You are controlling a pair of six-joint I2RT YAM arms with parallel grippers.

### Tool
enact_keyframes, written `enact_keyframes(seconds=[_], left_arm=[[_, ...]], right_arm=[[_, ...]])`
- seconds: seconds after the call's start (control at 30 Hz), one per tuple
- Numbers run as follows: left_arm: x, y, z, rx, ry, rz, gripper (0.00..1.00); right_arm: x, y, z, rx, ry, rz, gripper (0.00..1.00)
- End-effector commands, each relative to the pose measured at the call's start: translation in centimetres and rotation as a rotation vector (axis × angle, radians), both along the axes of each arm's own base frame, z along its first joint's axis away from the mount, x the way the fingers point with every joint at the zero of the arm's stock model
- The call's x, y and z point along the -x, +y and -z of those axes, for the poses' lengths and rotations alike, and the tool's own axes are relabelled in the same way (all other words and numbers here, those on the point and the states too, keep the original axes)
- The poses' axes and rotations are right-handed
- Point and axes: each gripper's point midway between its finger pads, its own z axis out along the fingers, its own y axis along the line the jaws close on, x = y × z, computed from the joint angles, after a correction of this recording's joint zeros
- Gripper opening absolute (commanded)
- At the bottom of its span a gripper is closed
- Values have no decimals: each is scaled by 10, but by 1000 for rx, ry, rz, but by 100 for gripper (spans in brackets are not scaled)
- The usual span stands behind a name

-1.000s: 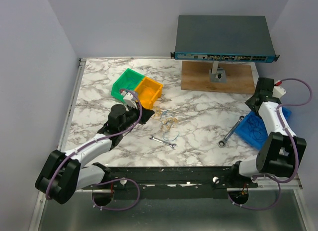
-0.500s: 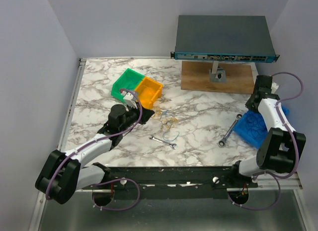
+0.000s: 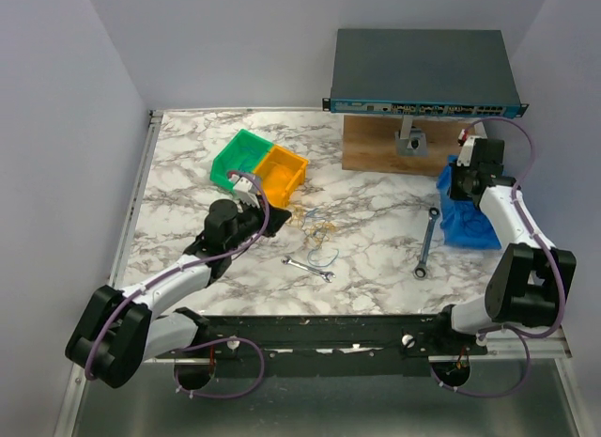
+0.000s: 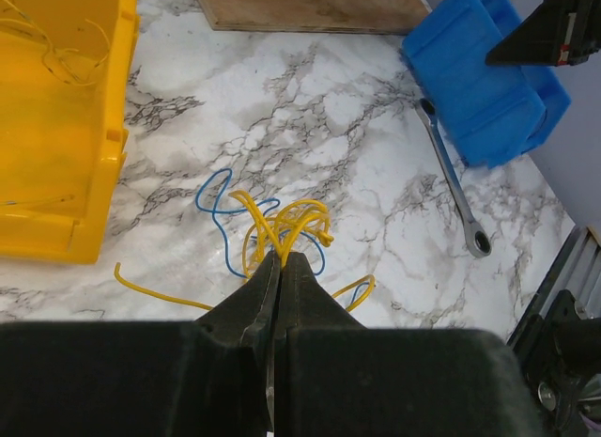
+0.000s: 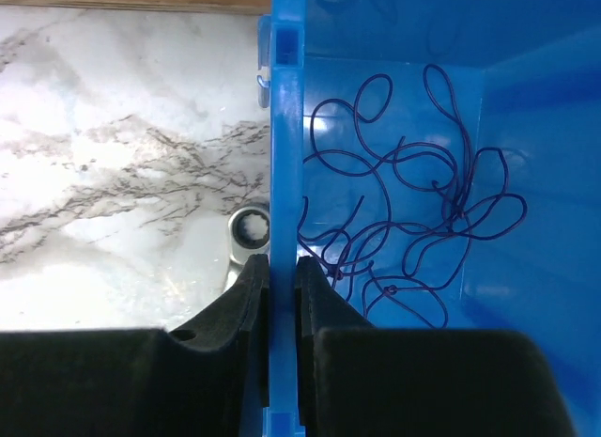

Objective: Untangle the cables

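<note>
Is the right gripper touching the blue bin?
Touching. The right wrist view shows the right gripper closed on the blue bin, a finger against each side of its wall.

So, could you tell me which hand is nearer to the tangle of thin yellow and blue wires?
Left. The left hand is pinched shut on those wires; the right hand is far off, clamping the blue plastic bin's wall.

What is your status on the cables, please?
Left gripper shut on the yellow-and-blue cables. Right gripper shut on blue bin wall. Large wrench beside bin, apart from the tangle.
</note>
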Motion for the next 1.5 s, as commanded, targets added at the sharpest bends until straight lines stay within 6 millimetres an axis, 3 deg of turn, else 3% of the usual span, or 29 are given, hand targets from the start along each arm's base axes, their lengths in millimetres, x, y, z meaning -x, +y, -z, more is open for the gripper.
enact_keyframes(seconds=[0.0, 0.13, 0.17, 0.3, 0.47, 0.53, 0.63, 0.73, 0.83, 0.97, 1.07, 1.13, 1.23, 1.37, 1.47], left_arm=[[-5, 4, 11, -36, -7, -29, 0], [-10, -2, 10, -34, -2, -12, 0], [-10, -3, 9, -33, -1, -5, 0], [-7, -2, 8, -34, -11, -1, 0], [-3, 0, -2, -24, -45, 3, 0], [0, 0, -6, -18, -58, 9, 0], [2, 1, -13, -12, -78, 12, 0], [5, 4, -17, -16, -90, 1, 0], [5, 10, -17, -28, -88, -27, 0], [3, 14, -17, -37, -88, -54, 0], [2, 15, -15, -45, -77, -61, 0], [2, 14, -15, -47, -69, -57, 0], [2, 14, -14, -47, -64, -55, 0], [0, 16, -11, -58, -57, -68, 0], [0, 15, -10, -57, -54, -65, 0]], right_arm=[[-27, -30, -31, 226, -83, -92, 1], [-33, -50, -31, 299, -39, -50, 2], [-34, -52, -31, 310, -43, -39, 8], [-31, -66, -34, 356, -23, 41, 79], [-32, -42, -65, 258, -149, -8, 88], [-30, -20, -80, 198, -187, -44, 90], [-26, 37, -92, 75, -220, -164, 92], [-16, 104, -89, -29, -206, -285, 95], [-6, 147, -80, -145, -166, -296, 95], [5, 187, -55, -269, -73, -246, 92], [27, 230, -34, -449, 13, -345, 87], [41, 260, -26, -593, -23, -426, 77], [57, 302, -20, -714, -117, -529, 71], [63, 338, -5, -693, -140, -585, 74], [62, 352, -2, -761, -159, -612, 74]])
